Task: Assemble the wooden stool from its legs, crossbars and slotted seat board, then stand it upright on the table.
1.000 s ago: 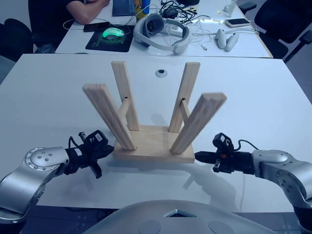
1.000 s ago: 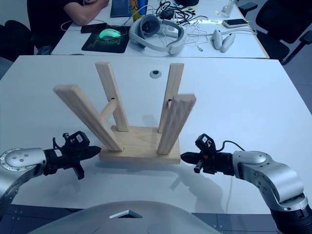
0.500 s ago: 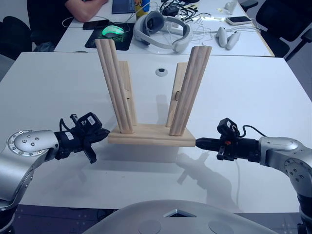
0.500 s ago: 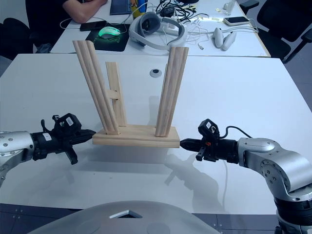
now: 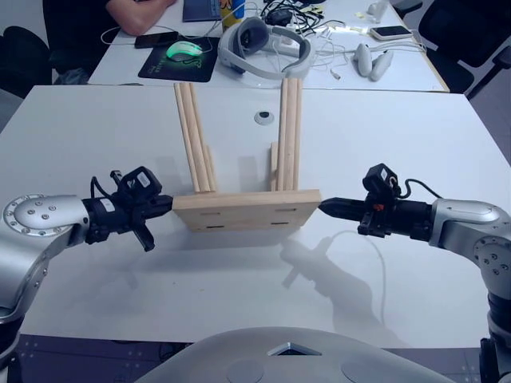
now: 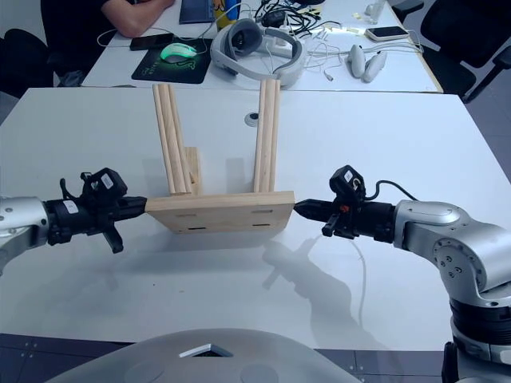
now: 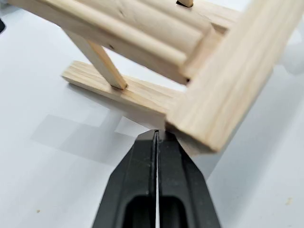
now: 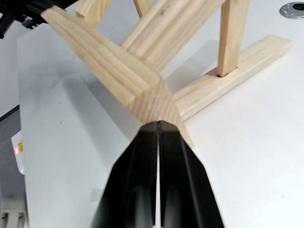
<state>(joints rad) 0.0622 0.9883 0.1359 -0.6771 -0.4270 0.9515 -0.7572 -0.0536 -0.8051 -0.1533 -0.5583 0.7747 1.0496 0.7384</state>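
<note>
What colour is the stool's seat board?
The seat board is pale, unpainted wood; clearest in the left eye view.

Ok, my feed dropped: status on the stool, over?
Left gripper shut, tip against seat board end. Right gripper shut, tip against opposite end. Stool assembled, seat on edge, legs pointing away, not upright. Table grommet near legs.

Stool (image 5: 246,209) between jaws (legs (image 5: 196,136) rearward)

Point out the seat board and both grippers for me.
seat board (image 5: 246,211), left eye view, middle of its slotted face.
left gripper (image 5: 164,204), left eye view, shut fingertips at the board's left end.
right gripper (image 5: 329,206), left eye view, shut fingertips at the board's right end.
</note>
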